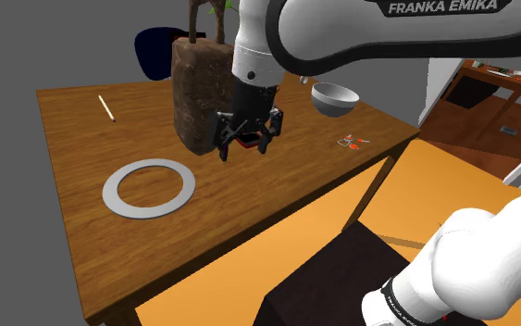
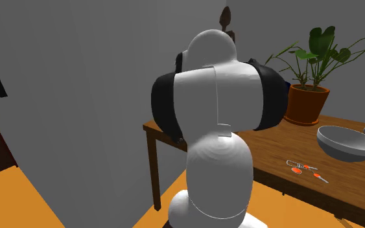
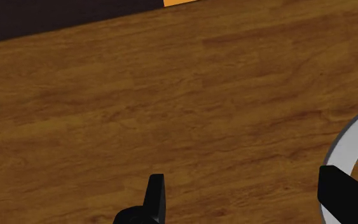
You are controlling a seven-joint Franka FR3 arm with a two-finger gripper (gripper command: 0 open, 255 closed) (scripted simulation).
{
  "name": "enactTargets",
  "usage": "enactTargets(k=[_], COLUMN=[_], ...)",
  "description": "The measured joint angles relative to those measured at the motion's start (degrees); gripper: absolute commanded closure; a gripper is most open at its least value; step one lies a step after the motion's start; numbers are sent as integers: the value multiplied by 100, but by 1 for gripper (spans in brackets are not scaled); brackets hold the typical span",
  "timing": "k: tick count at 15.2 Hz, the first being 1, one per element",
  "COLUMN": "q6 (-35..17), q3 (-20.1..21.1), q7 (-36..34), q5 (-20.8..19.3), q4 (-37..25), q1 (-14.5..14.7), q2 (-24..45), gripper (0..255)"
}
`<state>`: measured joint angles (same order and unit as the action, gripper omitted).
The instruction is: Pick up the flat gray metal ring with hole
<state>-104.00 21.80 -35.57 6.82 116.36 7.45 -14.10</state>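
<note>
1. The dark box-shaped stand (image 1: 341,278) is sitting nearest the shoulder camera, and the white arm is reaching from it over the brown wooden worktop (image 1: 249,218).
2. The flat gray ring with a wide round hole (image 1: 149,188) is lying flat on the worktop, off to the shoulder view's left of the pincer and apart from it. In the wrist view an arc of its band (image 3: 354,141) is showing just beside one finger.
3. The all-black two-finger pincer (image 1: 245,148) is hanging over bare wood and pointing downward. Its fingers are standing spread with nothing between them (image 3: 241,188).
4. Judged step: the approach is the step in hand, as the ring is lying ungrasped.
5. Judged next move: the pincer is needing a sideways shift toward the ring, so that one finger is coming over the hole and the other outside the band. It is then needing a descent right to the wood, since so thin a piece is offering little edge to pinch.
6. The brown rough-surfaced planter (image 1: 201,93) is standing just behind the pincer in the shoulder view, and dark plant stems are rising out of it.
7. The gray round bowl (image 1: 334,97) is resting farther back near the worktop's edge. In the second exterior view its hollow (image 2: 348,144) is appearing empty.
</note>
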Motion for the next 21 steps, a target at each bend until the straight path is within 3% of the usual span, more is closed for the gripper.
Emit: enactTargets(k=[5, 10, 14, 19, 21], q6=[-17, 137, 409, 1021, 1002], q3=[445, 786, 868, 811, 791], q7=[-696, -1466, -1917, -2340, -2388], q5=[-379, -989, -1525, -2146, -2208], q4=[-901, -2080, -3194, -4998, -5112], q1=[164, 523, 950, 1765, 1853], q2=[970, 2142, 3141, 4476, 4622], gripper=[0, 0, 0, 0, 0])
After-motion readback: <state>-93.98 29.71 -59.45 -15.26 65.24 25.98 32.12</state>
